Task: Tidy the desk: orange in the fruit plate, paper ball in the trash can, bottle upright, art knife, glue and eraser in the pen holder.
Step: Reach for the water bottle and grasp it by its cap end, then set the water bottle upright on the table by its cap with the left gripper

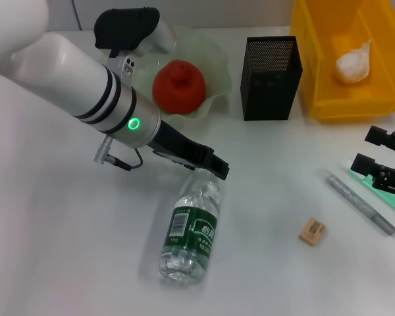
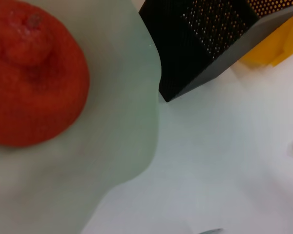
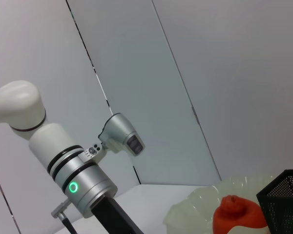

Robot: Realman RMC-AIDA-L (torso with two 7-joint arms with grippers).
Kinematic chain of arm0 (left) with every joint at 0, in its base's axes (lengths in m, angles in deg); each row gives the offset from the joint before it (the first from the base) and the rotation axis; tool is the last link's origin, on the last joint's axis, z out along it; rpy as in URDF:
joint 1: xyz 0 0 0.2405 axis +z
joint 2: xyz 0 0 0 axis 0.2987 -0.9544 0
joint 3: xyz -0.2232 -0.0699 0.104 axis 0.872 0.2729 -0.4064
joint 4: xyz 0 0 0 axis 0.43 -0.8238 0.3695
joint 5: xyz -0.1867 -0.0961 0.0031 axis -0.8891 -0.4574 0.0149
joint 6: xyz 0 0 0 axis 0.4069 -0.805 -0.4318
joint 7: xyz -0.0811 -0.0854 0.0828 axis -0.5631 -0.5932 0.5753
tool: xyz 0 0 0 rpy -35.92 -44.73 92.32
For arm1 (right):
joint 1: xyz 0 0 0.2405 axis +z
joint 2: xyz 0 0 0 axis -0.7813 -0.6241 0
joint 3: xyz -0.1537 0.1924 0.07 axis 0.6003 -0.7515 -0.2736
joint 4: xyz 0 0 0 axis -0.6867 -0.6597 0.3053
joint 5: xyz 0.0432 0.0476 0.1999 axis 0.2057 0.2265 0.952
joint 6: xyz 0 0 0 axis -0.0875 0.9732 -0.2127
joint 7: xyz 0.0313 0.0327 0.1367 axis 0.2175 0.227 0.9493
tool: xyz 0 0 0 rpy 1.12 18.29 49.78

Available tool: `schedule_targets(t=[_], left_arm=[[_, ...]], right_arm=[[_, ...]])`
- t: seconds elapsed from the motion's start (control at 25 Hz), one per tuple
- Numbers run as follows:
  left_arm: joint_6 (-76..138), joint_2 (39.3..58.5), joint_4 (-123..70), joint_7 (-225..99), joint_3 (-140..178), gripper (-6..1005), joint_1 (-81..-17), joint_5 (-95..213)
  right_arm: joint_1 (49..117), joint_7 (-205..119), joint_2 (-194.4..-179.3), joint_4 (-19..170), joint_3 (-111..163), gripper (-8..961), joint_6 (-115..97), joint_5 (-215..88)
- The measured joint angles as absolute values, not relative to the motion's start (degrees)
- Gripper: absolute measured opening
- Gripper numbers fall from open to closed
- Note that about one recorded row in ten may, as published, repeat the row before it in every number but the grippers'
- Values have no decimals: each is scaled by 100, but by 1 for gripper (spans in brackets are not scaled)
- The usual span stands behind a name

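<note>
Bottle [image 1: 192, 232] lying flat, cap touching left gripper [image 1: 210, 168] tip, gripper opening cannot tell

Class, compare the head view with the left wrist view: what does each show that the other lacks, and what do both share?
Only the head view shows the bottle lying on its side with the left gripper at its cap end, the eraser, the grey pen-like stick, the paper ball inside the trash can, and the right gripper at the right edge.

The left wrist view adds nothing new, only a closer look at the orange's knobbly top.

Both show the orange in the fruit plate, the pen holder and the yellow can.
</note>
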State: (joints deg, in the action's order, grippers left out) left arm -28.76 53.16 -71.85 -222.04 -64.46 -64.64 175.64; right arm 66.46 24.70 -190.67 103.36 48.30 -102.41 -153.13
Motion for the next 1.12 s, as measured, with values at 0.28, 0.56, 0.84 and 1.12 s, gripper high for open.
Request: schedule_targets(t=[0.28, 0.56, 0.84, 1.12], left_arm=[[-2797, 5316, -7196, -22236, -6666, 672, -6458, 17546], [-2702, 5315, -7269, -22165, -6759, 521, -6393, 17461], [-2803, 5289, -8015, -21524, -6805, 452, -5921, 17146], [-3380, 5259, -8736, -19232, -6115, 442, -4948, 15567]], right_arm=[[6627, 2461, -19073, 10330, 4796, 843, -10242, -15313], [6598, 2447, -19075, 10322, 4768, 843, -10244, -15314], [6581, 2445, -19075, 10322, 4681, 842, -10248, -15314], [6595, 2445, -19075, 10224, 4619, 842, -10249, -15314]])
